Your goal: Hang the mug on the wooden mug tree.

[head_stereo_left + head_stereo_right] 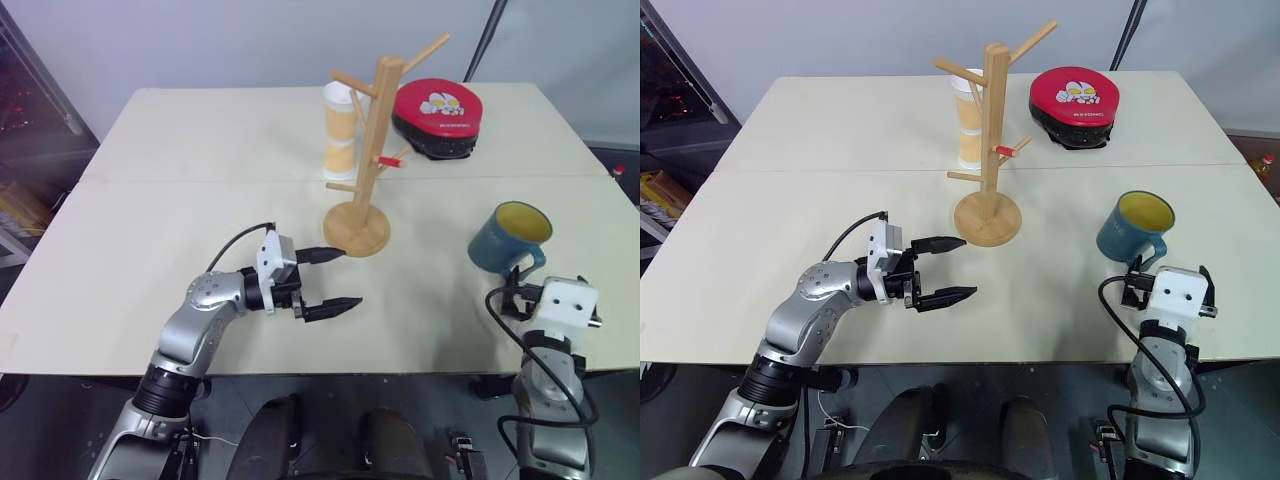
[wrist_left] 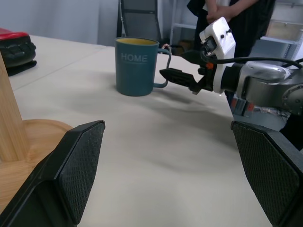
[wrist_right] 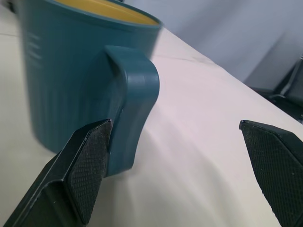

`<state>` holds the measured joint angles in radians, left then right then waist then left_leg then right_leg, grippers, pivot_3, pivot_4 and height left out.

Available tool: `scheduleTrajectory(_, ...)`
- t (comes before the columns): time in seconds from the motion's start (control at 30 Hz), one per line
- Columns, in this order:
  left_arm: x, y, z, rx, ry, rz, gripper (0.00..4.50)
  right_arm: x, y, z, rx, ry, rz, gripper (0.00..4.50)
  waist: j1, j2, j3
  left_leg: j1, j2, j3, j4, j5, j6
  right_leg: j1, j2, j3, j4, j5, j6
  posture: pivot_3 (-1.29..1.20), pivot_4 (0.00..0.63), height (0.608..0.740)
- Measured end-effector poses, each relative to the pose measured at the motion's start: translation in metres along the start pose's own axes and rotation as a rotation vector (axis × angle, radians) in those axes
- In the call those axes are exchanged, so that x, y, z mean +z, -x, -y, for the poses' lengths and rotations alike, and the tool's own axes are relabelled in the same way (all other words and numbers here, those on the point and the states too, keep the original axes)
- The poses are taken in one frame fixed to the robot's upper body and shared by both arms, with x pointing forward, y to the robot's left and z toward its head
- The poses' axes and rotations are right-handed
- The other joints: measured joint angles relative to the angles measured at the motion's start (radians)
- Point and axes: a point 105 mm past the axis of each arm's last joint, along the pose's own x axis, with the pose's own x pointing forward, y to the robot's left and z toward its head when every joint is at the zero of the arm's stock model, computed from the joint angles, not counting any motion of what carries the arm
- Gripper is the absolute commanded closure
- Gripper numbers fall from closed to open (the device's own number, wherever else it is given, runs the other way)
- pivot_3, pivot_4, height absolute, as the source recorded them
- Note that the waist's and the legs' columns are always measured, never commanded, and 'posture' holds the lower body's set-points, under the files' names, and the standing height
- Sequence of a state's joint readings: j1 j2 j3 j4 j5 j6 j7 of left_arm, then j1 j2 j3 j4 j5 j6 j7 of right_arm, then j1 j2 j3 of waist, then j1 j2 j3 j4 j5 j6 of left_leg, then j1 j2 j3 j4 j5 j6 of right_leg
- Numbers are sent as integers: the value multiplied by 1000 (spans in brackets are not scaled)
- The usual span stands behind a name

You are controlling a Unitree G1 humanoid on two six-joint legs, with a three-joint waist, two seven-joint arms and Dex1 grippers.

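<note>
The right tool (image 1: 1160, 272) sits at the near right of the pale matte table (image 1: 150, 250), its black textured fingers spread wide and holding nothing; one finger (image 3: 83, 165) lies just beside the loop handle of the mug (image 1: 508, 238). That teal ceramic mug, yellow inside and lettered HOME, stands upright on the table. The left tool (image 1: 330, 278), also wide open and empty, points toward the round disc base of the wooden mug tree (image 1: 372, 150). Beyond stand a white-and-tan paper cup (image 1: 340, 130) and a red-topped black case (image 1: 437, 118).
</note>
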<state>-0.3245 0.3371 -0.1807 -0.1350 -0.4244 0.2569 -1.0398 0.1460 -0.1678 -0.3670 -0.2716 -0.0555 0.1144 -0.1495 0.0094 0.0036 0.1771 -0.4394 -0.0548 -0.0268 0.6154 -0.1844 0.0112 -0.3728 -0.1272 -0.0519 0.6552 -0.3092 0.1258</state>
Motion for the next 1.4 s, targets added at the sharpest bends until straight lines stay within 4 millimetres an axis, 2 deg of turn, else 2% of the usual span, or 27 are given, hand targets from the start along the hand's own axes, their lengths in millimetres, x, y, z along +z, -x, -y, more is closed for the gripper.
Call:
scheduleTrajectory(0.3, 4, -2, -2, -2, -13, 3, 0, -2, -10, -5, -10, -36, -29, 75, -2, 0, 0, 0, 0, 0, 0, 0, 0, 0, 0, 0, 0, 0, 0, 0, 150, 740)
scheduleTrajectory(0.57, 5, -2, -4, 11, -19, 3, 0, -11, -22, -8, -32, -70, -83, 75, -3, 0, 0, 0, 0, 0, 0, 0, 0, 0, 0, 0, 1, 0, 0, 0, 150, 740)
scheduleTrajectory(0.67, 5, -2, -4, 14, -20, 0, 0, -12, -25, -9, -30, -75, -85, 1336, -4, 0, 0, 0, 0, 0, 0, 0, 0, 0, 0, 0, 1, 0, 0, 0, 150, 740)
scheduleTrajectory(0.87, 5, -1, -6, 23, -22, -2, 0, -10, -28, -14, 2, -99, -67, 4482, -5, 0, 0, 0, 0, 0, 0, 0, 0, 0, 0, 0, 1, 0, 0, 0, 150, 740)
scheduleTrajectory(0.93, 5, -1, -6, 26, -23, -3, 0, -3, -31, -13, 12, -103, -32, 4482, -6, 0, 0, 1, 0, 0, 0, 0, 0, 0, 1, 0, 1, 0, 0, 0, 150, 740)
scheduleTrajectory(1.13, 4, 0, -7, 37, -25, -8, 0, 1, -26, -25, 112, -70, -9, 4482, -8, 0, 0, 1, 0, 0, 0, 0, 0, 0, 1, 1, 1, 0, 0, 0, 150, 740)
scheduleTrajectory(1.27, 2, 8, -10, 61, -33, -23, 0, 26, -16, -42, 346, 178, 123, 4482, -15, 0, 0, 1, 0, 0, 0, 0, 0, 0, 1, 1, 1, 0, 0, 0, 150, 740)
scheduleTrajectory(1.33, 0, 15, -14, 83, -43, -38, 0, 47, -4, -57, 528, 364, 248, 4482, -21, 0, 0, 1, 1, 0, 0, 0, 0, 0, 2, 1, 1, 0, 0, 0, 150, 740)
scheduleTrajectory(1.4, 1, 19, -19, 106, -56, -37, 0, 64, 8, -71, 658, 467, 342, 4482, -22, 0, 0, 2, 2, 0, 0, 0, 0, 1, 2, 1, 1, 0, 0, 0, 150, 740)
